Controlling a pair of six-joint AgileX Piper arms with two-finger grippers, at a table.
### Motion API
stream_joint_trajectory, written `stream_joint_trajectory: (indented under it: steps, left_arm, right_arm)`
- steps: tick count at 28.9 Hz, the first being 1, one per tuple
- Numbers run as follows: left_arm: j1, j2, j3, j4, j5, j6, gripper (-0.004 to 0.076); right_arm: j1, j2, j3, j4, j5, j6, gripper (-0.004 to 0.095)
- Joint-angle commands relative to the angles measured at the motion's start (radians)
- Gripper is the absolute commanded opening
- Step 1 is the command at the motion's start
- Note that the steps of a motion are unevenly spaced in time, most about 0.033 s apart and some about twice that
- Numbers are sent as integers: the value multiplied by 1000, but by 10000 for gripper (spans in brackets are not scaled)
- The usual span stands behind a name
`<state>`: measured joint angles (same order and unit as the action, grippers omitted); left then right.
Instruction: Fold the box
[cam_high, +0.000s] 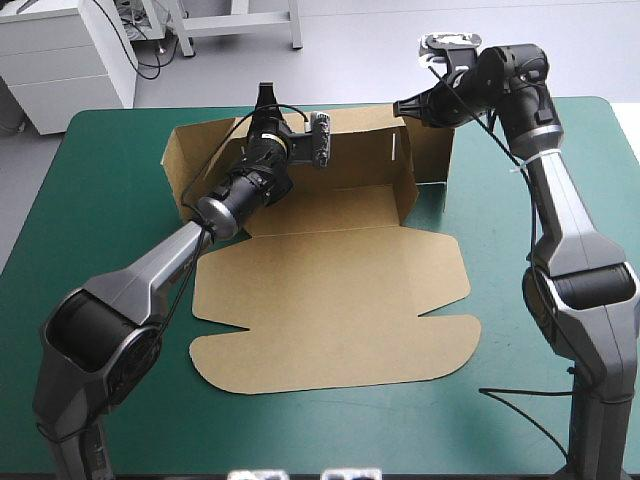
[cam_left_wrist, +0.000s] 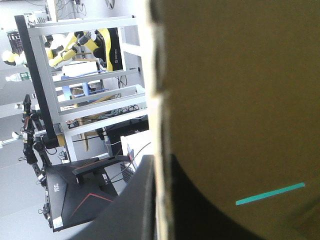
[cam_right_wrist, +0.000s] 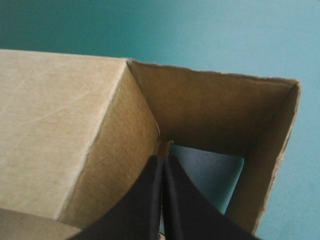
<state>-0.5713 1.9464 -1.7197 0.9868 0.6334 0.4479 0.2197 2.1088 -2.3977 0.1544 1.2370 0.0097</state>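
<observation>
The brown box (cam_high: 330, 290) lies mid-table, its far part raised into walls and its lid flat toward the front. My left gripper (cam_high: 266, 98) is at the top edge of the back wall (cam_high: 355, 125), left of its middle. In the left wrist view the left gripper (cam_left_wrist: 160, 161) is shut on the box (cam_left_wrist: 235, 100), with one finger (cam_left_wrist: 132, 205) on each side of the board's edge. My right gripper (cam_high: 400, 107) is at the back right corner. In the right wrist view the right gripper (cam_right_wrist: 163, 157) is shut on nothing inside that box corner (cam_right_wrist: 210, 115).
The teal-green cover (cam_high: 110, 200) shows as a wide strip left of the box, another strip right of it (cam_high: 500, 250), and a band along the front edge. The right side flap (cam_high: 432, 150) stands upright next to the right arm.
</observation>
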Motion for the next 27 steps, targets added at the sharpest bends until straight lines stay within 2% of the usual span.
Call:
stream_joint_trajectory:
  steps: [1,5,10,15,21,27]
  left_arm:
    - [-3,-38,-14,-16,40,-3,-8]
    - [-3,-37,-14,-20,81,-25,-8]
    - [-3,-35,-14,-19,81,-25,-8]
    - [-3,-35,-14,-19,79,-25,-8]
    - [-3,-35,-14,-19,65,-25,-8]
    - [-3,-27,-14,-14,60,-25,-8]
  right_arm:
    - [-5,-25,-31,12,11,-10,-1]
    - [-5,-20,-26,95,11,-10,-4]
    - [-5,-34,26,78,13,43,-4]
    - [1,-111,247,91,11,-10,-4]
    - [6,-230,418,38,9,-64,-4]
    - [6,-370,597,98,7,-137,-4]
